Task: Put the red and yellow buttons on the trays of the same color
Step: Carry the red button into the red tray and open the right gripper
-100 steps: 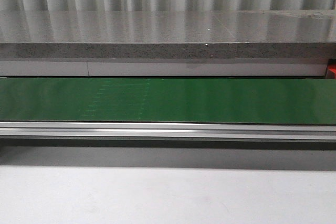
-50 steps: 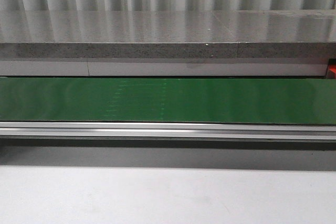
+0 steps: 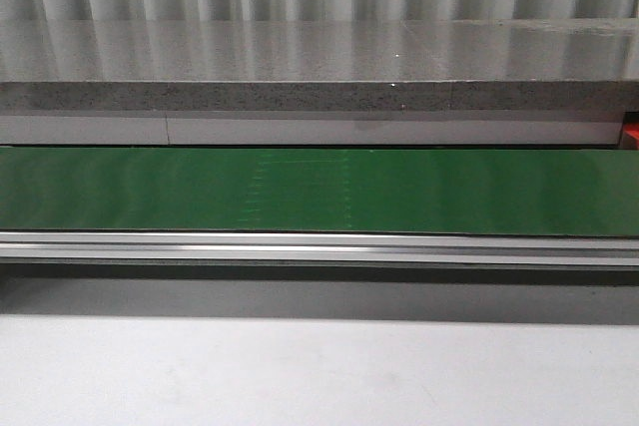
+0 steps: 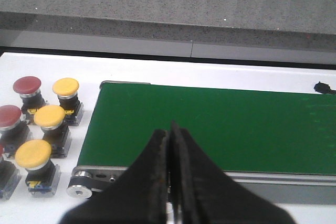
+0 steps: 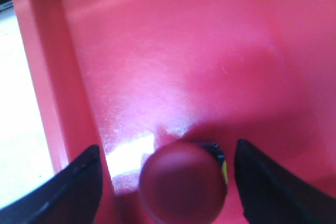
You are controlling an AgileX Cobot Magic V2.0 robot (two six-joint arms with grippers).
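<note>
The front view is showing only the green conveyor belt [image 3: 319, 191] running across the frame, its aluminium rail [image 3: 319, 248] along the near edge, a grey speckled stone ledge [image 3: 319, 65] behind it and the white table [image 3: 319, 371] in front; neither arm is appearing there.

In the left wrist view, the left gripper [image 4: 170, 145] is hanging over the near edge of the belt [image 4: 220, 127] with its 2 black fingers [image 4: 155, 166] pressed together and nothing between them. Beside the belt's end roller [image 4: 80, 188], on the white table [image 4: 220, 69], a cluster of push-buttons is standing upright: 3 with yellow caps, namely a far yellow button [image 4: 65, 86], a middle yellow button [image 4: 49, 116] and a near yellow button [image 4: 33, 153], and 3 with red caps, a far red button [image 4: 27, 84], a second red button [image 4: 9, 116] cut by the frame edge and a near red button mostly out of frame. Each is sitting on a black body with a bluish base.

In the right wrist view, the right gripper [image 5: 168, 182] is holding its fingers [image 5: 79, 182] spread wide on either side of a red-capped button [image 5: 181, 184], which is sitting on the floor of the red tray [image 5: 210, 51], close to the tray's raised rim [image 5: 44, 66]. Neither finger is touching the button.
</note>
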